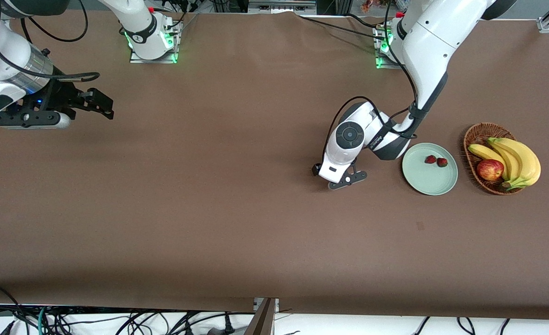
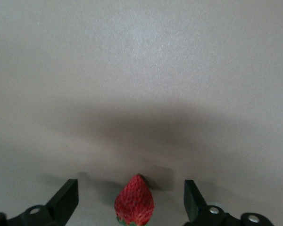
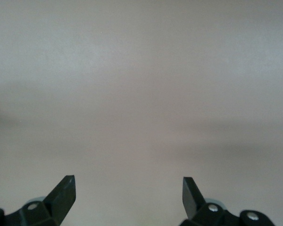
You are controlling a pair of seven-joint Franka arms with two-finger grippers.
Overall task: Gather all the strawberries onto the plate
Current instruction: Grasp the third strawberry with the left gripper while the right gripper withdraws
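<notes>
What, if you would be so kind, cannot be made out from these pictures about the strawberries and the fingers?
- Third strawberry: in the front view the left arm's wrist covers it; in the left wrist view the picture's edge cuts off its cap end.
- Left gripper: its fingers are covered by the wrist in the front view.
- Two strawberries on the plate: too small to show caps.
</notes>
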